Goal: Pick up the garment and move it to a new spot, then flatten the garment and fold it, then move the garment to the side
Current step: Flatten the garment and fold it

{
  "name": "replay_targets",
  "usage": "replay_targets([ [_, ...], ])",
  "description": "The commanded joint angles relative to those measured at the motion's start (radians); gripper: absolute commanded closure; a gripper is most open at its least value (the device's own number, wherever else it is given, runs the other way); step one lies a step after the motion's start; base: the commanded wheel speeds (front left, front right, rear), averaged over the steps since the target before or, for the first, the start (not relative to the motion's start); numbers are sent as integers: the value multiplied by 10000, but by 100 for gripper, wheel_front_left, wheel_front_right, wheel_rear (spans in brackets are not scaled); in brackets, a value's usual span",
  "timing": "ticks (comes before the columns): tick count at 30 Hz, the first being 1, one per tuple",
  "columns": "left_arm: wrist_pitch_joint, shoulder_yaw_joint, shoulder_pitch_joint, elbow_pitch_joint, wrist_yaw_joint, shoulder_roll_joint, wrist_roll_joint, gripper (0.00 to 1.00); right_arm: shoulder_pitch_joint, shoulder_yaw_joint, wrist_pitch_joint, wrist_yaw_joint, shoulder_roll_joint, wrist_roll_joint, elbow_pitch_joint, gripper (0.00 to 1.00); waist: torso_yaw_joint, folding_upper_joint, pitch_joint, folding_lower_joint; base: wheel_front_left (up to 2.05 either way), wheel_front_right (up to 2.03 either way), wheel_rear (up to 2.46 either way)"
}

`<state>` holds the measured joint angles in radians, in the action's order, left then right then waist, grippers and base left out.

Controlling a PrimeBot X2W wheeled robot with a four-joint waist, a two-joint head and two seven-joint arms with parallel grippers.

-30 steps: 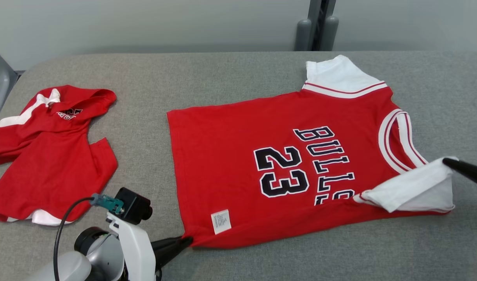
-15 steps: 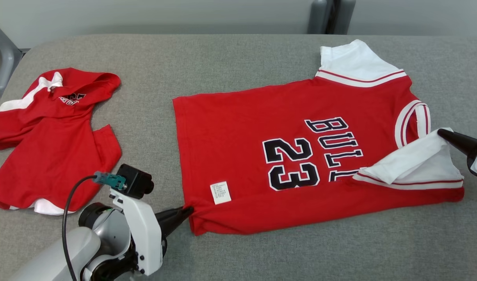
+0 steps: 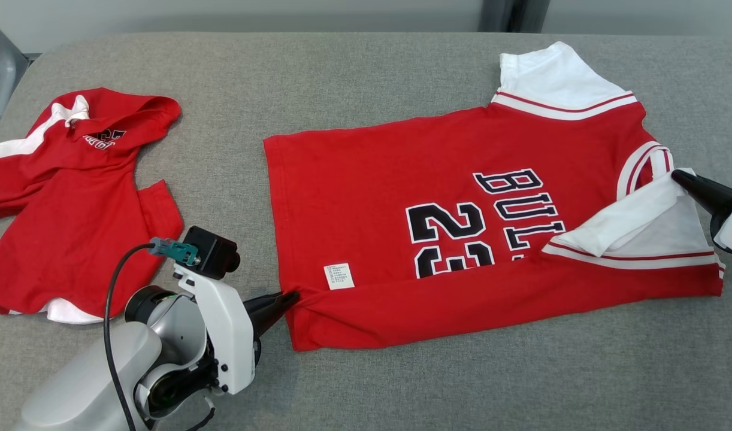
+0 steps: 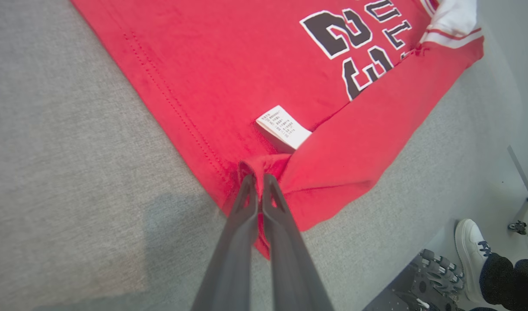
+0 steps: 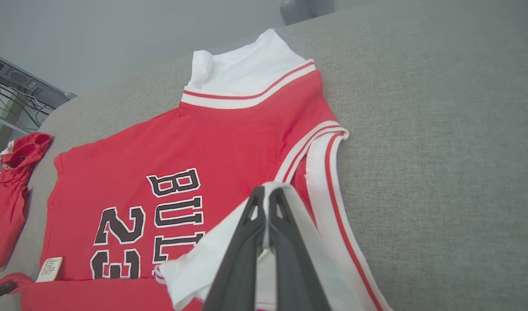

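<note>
The garment [image 3: 402, 179] is a red jersey with white sleeves and black "BULLS 23" lettering, spread across the grey table [image 3: 354, 78]. Its near long edge is folded over onto the front. My left gripper [image 3: 293, 295] is shut on the red hem corner [image 4: 257, 166] beside a white care label [image 4: 283, 128]. My right gripper [image 3: 676, 176] is shut on the near white sleeve [image 5: 203, 268], which is turned over onto the lettering. The far white sleeve [image 3: 551, 75] lies flat.
A second red garment [image 3: 72, 203] lies crumpled at the table's left. Bare grey table lies behind and in front of the jersey. In the left wrist view a person's white shoe [image 4: 469, 246] stands on the floor beside the table, next to a wheeled base [image 4: 432, 280].
Both grippers have carried the near edge of the jersey farther over its front, so the fold is wider and covers more of the lettering. The head camera has also shifted.
</note>
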<state>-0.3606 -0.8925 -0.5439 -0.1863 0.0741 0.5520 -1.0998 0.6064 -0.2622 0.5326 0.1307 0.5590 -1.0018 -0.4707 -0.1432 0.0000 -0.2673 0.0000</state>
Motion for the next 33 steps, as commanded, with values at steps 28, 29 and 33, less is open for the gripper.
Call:
replay_targets([
  [28,535,-89,-590,-1131,199,-493,355,100,631,-876,-1426,1,265,-365,-573,100,-47,0,-116,0,0,0,0],
  [29,515,-126,-590,-1142,210,-512,354,100,650,-904,-1494,1,293,-411,-584,100,-53,0,-115,0,0,0,0],
  [33,599,-145,-604,-1176,280,-549,284,90,678,-931,-1635,-1,355,-550,-810,99,-83,0,-89,0,0,0,0],
])
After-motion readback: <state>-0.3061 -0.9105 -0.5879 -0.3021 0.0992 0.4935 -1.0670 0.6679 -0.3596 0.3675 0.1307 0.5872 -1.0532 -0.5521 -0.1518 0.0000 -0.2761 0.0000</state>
